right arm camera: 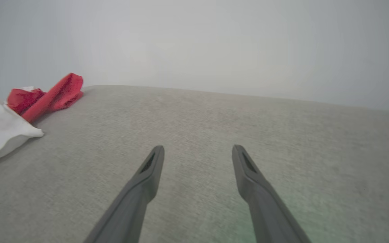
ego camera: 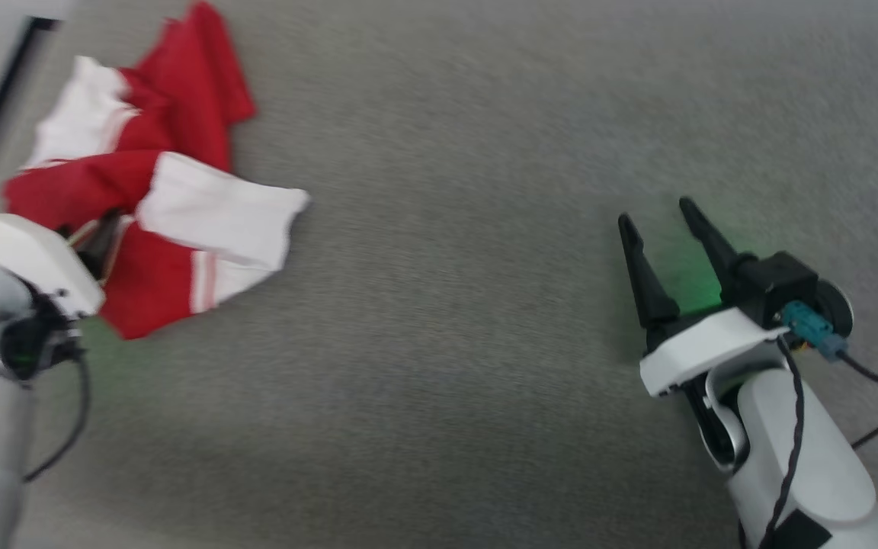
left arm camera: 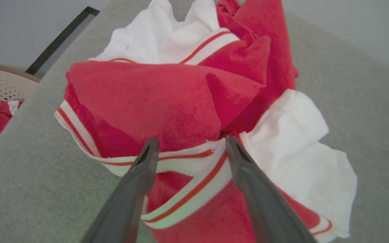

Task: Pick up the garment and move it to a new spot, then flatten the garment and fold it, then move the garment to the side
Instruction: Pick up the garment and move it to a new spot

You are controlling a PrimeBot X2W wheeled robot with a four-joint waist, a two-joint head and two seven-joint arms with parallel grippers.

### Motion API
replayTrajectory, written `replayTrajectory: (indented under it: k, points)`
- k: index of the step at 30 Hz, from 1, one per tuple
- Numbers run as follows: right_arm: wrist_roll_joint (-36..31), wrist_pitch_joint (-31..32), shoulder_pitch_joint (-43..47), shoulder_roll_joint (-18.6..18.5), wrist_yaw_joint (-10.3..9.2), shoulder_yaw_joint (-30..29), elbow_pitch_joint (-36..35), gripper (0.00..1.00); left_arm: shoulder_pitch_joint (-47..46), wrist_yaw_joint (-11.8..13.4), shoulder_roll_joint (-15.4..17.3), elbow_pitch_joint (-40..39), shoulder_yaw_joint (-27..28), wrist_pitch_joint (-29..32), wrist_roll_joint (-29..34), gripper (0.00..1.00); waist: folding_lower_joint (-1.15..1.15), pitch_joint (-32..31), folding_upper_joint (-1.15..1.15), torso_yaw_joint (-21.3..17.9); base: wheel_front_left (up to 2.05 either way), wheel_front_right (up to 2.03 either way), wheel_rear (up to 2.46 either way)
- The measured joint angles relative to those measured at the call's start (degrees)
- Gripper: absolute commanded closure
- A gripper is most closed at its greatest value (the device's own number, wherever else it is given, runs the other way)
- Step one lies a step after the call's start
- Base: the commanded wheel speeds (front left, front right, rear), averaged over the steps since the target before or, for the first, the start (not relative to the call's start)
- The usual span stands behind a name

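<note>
Two long dark fingers of the left gripper (left arm camera: 189,145) stand apart and empty, their tips on either side of a raised fold of striped trim (left arm camera: 181,158) on the crumpled soft red garment with white panels (left arm camera: 154,98), which lies heaped at the left of the grey fabric surface (ego camera: 447,305). To grip well, I judge, the gripper should sink first so the trim and the red layer sit deep between the fingers. The right gripper (ego camera: 656,213), likewise spread and empty, hovers well apart over bare surface.
</note>
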Motion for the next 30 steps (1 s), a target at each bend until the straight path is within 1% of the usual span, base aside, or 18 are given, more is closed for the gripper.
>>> replayTrajectory:
  k: [3, 8, 12, 16, 17, 18, 21, 27, 30]
  points:
    - [-0.09, 0.00, -1.31, 0.26, 0.00, 0.11, -0.67, 0.00, -1.51, 0.00, 2.87, 2.82, -0.52, 4.25, -3.27, 0.00, 0.00, 2.38, 0.00, -2.40, 0.00, 0.00, 0.00]
    - [-0.52, 0.00, -2.82, 0.58, 0.00, 1.07, -1.11, 0.00, -4.38, 0.01, 5.35, 8.98, -0.32, 10.21, -6.64, 0.00, 0.00, 6.24, 0.00, -5.68, 0.00, 0.00, 0.00]
    - [-0.62, -0.10, -4.31, 0.77, 0.00, 1.38, -2.03, 0.00, -6.73, -0.11, 7.27, 10.94, -0.43, 14.73, -9.16, 0.00, 0.00, 8.92, 0.01, -7.53, 0.00, 0.00, 0.00]
    - [-1.02, -0.15, -4.76, 1.19, 0.01, 1.54, -2.59, 0.00, -7.66, -0.11, 8.80, 11.01, -1.25, 17.48, -10.68, 0.00, 0.00, 10.50, 0.01, -8.72, 0.00, 0.00, 0.00]
    - [-1.03, -0.15, -4.86, 1.23, 0.01, 1.64, -2.70, 0.00, -7.68, -0.11, 8.91, 10.71, -1.44, 17.62, -11.06, 0.25, 0.00, 10.67, 0.01, -8.87, 0.00, 0.00, 0.00]
    - [-1.05, -0.15, -4.91, 1.21, 0.00, 1.88, -3.02, 0.00, -7.58, 0.16, 8.99, 9.48, -2.03, 17.93, -12.15, 1.00, 0.00, 10.61, 0.01, -8.92, 0.00, 0.00, 0.00]
    - [-1.09, -0.14, -4.90, 1.15, 0.00, 2.19, -3.59, 0.00, -7.26, 0.10, 8.20, 8.68, -2.54, 16.49, -14.06, 1.00, 0.00, 9.88, 0.00, -8.75, 0.00, 0.00, 0.00]
    - [-0.83, -0.13, -4.59, 1.16, 0.00, 2.01, -4.01, 0.00, -5.94, 0.12, 7.44, 7.01, -5.49, 10.21, -14.24, 1.00, 0.00, 6.75, 0.00, -8.06, 0.00, 0.00, 0.00]
    - [-0.40, -0.13, -3.89, 1.55, 0.00, 1.70, -3.86, 0.00, -5.89, 0.08, 6.78, 3.74, -6.91, 8.17, -15.55, 1.00, 0.00, 4.55, 0.00, -7.71, 0.00, 0.00, 0.00]
